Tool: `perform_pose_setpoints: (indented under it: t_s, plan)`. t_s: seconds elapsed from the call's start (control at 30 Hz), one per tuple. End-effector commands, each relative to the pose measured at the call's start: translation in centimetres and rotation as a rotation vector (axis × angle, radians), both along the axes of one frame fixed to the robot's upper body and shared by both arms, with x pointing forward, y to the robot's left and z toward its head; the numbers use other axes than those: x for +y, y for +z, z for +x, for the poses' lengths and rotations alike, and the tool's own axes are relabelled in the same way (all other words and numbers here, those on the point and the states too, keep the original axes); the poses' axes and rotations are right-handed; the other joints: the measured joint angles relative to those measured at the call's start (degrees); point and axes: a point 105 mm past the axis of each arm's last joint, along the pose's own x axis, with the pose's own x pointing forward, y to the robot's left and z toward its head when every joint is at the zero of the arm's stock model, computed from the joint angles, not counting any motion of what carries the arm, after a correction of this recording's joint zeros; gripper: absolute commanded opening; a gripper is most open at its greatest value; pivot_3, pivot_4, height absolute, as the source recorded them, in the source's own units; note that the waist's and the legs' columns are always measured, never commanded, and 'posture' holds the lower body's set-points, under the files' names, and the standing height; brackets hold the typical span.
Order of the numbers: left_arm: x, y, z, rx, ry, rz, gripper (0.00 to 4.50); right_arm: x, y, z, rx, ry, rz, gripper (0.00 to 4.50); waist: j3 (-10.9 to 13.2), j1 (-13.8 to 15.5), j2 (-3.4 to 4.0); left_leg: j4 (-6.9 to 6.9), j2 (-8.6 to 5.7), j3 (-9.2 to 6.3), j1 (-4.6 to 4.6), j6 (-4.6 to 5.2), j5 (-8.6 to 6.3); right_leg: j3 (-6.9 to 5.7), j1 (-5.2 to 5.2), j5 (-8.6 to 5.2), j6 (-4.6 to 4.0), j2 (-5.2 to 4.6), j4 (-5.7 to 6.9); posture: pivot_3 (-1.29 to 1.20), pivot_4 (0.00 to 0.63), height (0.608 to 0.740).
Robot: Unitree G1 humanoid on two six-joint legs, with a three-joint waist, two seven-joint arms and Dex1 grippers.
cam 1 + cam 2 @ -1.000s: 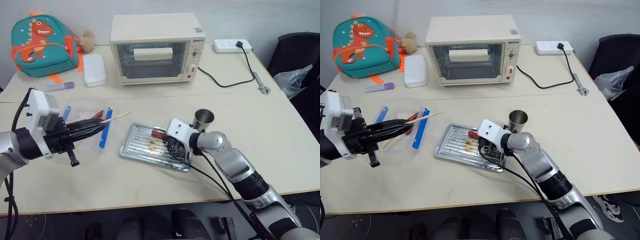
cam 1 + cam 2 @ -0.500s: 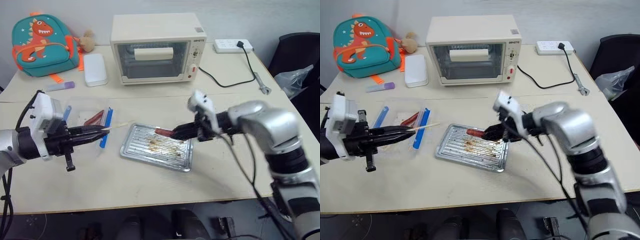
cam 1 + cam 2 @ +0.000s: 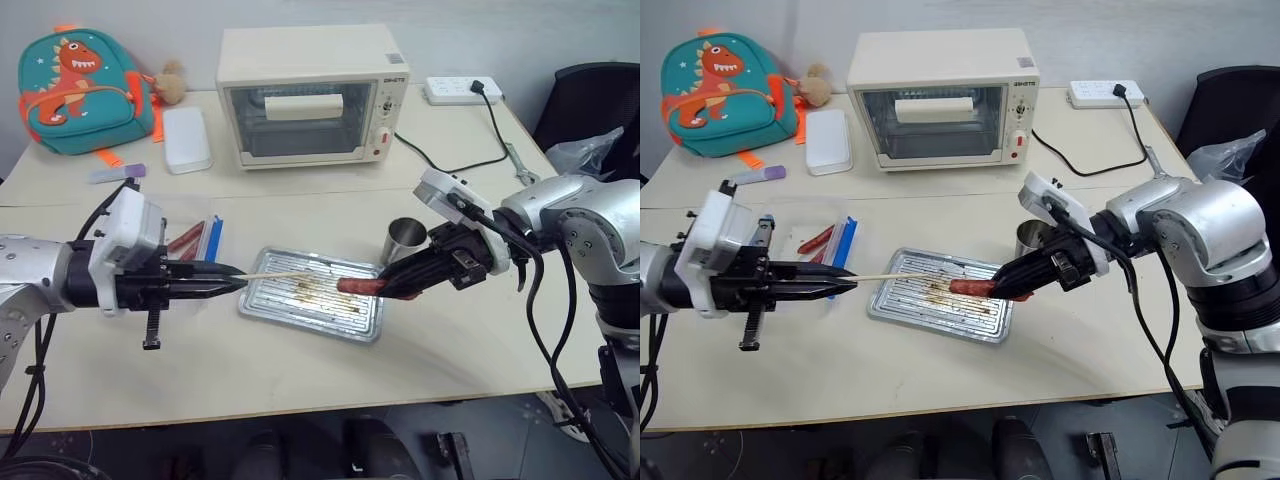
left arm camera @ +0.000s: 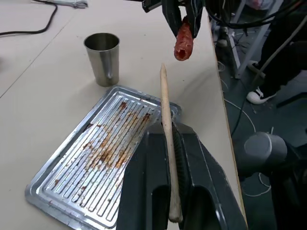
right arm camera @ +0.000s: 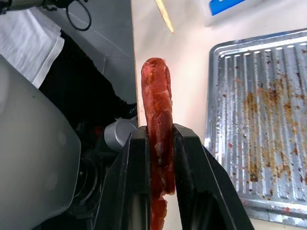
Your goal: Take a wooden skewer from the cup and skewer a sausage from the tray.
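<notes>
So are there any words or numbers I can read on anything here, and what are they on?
Small dark brand mark on the toaster oven, top right of its front: too small to read.
Marks around the oven's knobs: too small to read.
Backpack: a dinosaur picture, no words to read.
Wooden skewer, sausage, tray, cup: no writing.

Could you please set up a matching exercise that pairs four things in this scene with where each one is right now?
Things:
1. wooden skewer
2. sausage
3. cup
4. tray

Places:
A. lying on the table, nothing in it
B. clamped in the right gripper
C. standing beyond the tray's right end
D. clamped in the left gripper

Pairs: 1-D, 2-B, 3-C, 4-A
</notes>
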Motion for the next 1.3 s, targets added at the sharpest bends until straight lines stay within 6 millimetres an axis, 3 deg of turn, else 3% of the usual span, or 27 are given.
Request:
perform_pose_setpoints:
  t_s: [0.03, 0.97, 1.3]
  plan:
    - [-0.61, 0.35, -0.34, -0.019, -0.059, 0.006, 0.00, -0.02, 0.67, -0.64, -0.013, 0.018, 0.006, 0.56, 0.0, 0.0, 0.00, 0.01, 0.00, 0.01, 0.00, 0.00, 0.00, 0.00, 0.00, 0.00, 0.00, 0.00, 0.00, 0.00, 0.150, 0.740]
    - [-1.45, 0.49, -0.22, -0.025, -0.124, 0.026, 0.00, 0.46, 0.86, -0.79, 0.027, 0.006, 0.031, 0.56, 0.0, 0.2, 0.00, 0.05, 0.00, 0.00, 0.00, -0.01, 0.01, 0.00, 0.00, 0.00, 0.00, 0.00, 0.03, 0.00, 0.150, 0.740]
    - [-0.51, 0.81, 0.19, -0.040, -0.096, 0.047, 0.00, -0.04, 0.58, -0.65, 0.034, -0.016, 0.024, 0.56, 0.0, 0.5, 0.00, 0.06, -0.01, 0.01, -0.01, -0.01, 0.00, 0.00, 0.00, 0.00, 0.00, 0.00, 0.04, 0.00, 0.150, 0.740]
